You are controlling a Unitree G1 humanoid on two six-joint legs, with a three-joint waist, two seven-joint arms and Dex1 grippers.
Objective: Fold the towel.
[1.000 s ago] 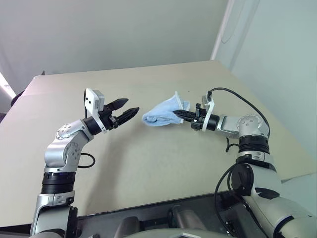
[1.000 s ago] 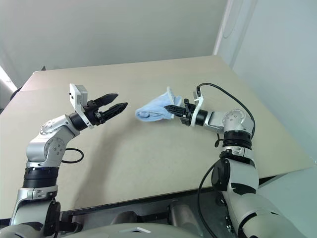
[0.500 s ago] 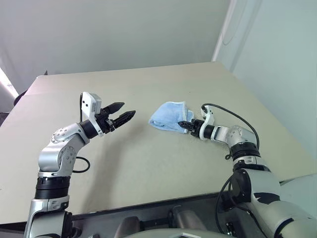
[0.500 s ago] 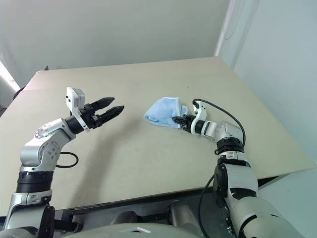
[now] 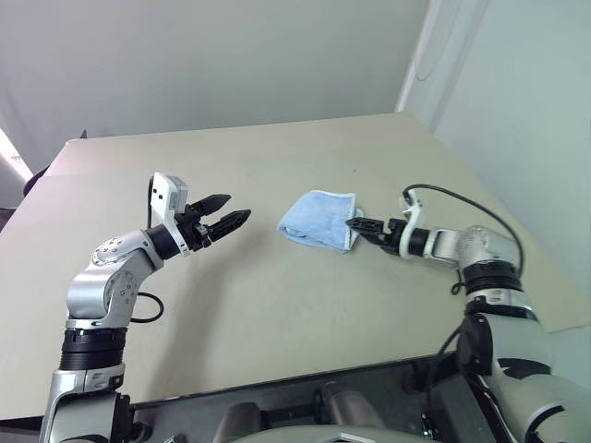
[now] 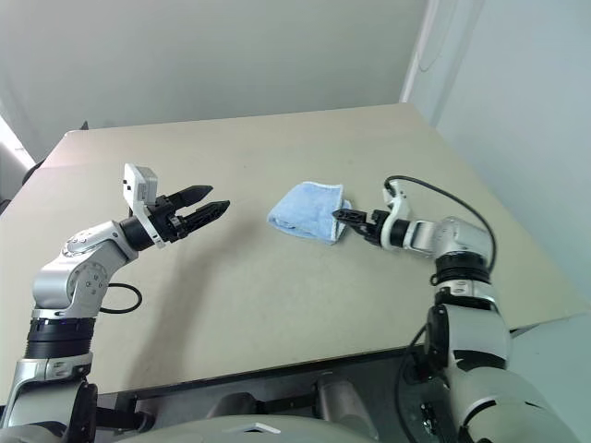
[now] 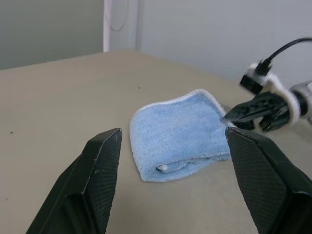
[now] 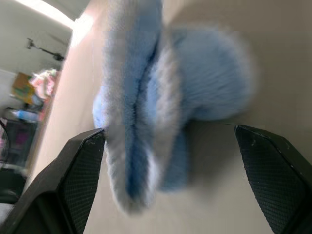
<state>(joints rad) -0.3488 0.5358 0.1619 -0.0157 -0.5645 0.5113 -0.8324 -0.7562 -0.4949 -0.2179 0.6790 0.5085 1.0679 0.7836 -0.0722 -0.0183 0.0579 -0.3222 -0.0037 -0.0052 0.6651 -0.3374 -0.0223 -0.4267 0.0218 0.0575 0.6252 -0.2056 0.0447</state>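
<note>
Our right jaws [image 5: 358, 223] are spread wide, holding nothing, tips just beside the folded towel [image 5: 319, 219]; our left jaws [image 5: 236, 218] hang parted and empty, well apart from it. The towel lies mid-counter [image 5: 277, 305]

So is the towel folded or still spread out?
Folded: the towel lies on the table as a compact bundle, layered edges showing at its side.
</note>
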